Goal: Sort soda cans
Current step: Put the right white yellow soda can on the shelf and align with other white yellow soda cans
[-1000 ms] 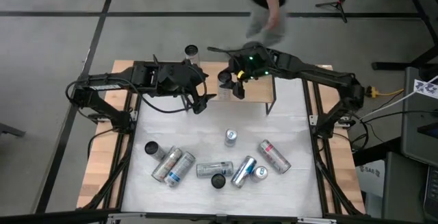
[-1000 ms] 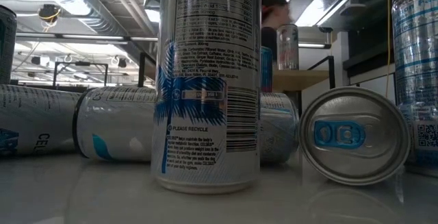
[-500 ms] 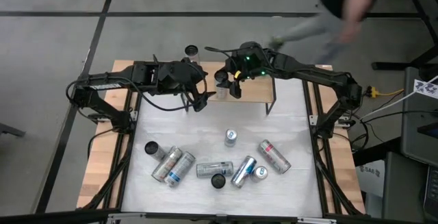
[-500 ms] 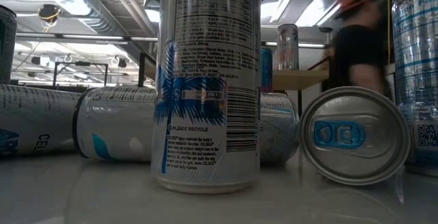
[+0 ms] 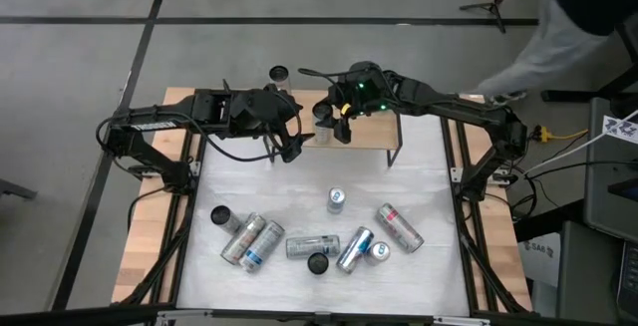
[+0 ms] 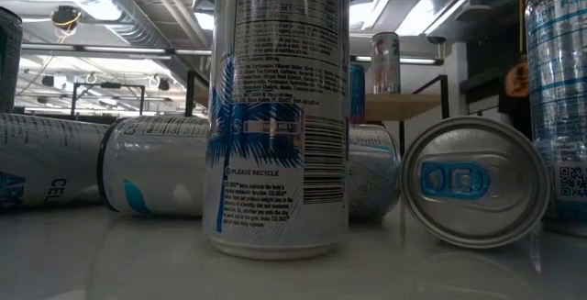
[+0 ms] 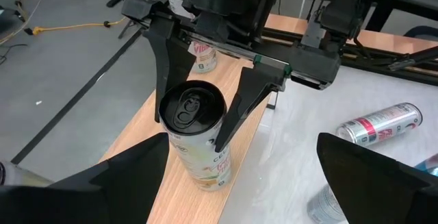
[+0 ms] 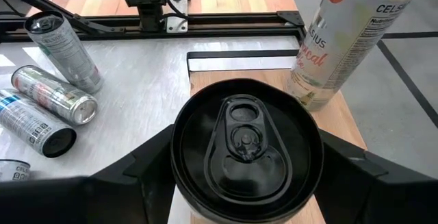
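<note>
While the right gripper [image 5: 329, 124] sits at the 12 o'clock edge of the table [image 5: 429, 181], its 2 fingers are clamped on an upright dark-topped can [image 8: 245, 154] that stands on a raised wooden shelf [image 5: 371, 132]. In the left wrist view that same can [image 7: 198, 142] shows a pale label and rests on the wood, with the right arm's fingers [image 7: 168, 66] pressed against both of its sides. A second upright can with red lettering [image 8: 345, 39] stands on the shelf close beside the held one, not touching it.

The left gripper [image 5: 287, 151] hovers just to the 9 o'clock side of the shelf, its fingers spread wide apart and holding nothing.

Another dark-topped can [image 5: 279, 75] stands at the back left of the raised shelf, beyond the left arm.

The remaining soda cans [image 5: 311, 246] lie scattered toward 6 o'clock. A can with red marks [image 5: 399, 227] lies on its side at about 5 o'clock. An upright can [image 5: 336, 200] stands alone near the centre. At 7 o'clock, 2 cans [image 5: 251, 240] lie side by side, touching, with a dark-topped upright can [image 5: 220, 216] near them.

In the low view, an upright blue-labelled can [image 6: 280, 107] fills the middle, with a toppled can [image 6: 472, 183] showing its blue tab beside it.

A person's grey-trousered leg shows at 2 o'clock, off the table.
</note>
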Robot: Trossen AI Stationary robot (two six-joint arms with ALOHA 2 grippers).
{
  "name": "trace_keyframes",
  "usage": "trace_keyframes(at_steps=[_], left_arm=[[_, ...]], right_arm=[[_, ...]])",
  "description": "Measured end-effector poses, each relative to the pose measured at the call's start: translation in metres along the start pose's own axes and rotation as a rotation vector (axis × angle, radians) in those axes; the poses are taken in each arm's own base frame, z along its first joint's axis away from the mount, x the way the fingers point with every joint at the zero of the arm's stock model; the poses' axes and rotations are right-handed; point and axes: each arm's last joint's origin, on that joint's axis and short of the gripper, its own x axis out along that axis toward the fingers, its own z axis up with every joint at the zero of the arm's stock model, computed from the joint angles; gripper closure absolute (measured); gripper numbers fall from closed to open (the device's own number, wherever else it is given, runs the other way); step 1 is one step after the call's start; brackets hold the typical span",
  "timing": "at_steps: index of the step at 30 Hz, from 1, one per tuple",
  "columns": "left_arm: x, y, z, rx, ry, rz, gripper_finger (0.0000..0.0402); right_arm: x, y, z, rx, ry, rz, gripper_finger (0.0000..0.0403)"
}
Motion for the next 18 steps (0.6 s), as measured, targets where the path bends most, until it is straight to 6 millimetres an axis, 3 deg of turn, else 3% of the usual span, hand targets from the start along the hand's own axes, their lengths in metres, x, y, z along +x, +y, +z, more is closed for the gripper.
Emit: trace_keyframes(at_steps=[9,18], left_arm=[[0.0000,0.0000,0.0000,0.000,0.000,0.000,0.0036],[0.0000,0.0000,0.0000,0.000,0.000,0.000,0.0036]], right_arm=[[-0.0001,-0.0001,-0.0001,-0.004,0.001,-0.004,0.0136],[0.0009,-0.0010,-0.0022,-0.006,0.018,-0.030,0.0048]])
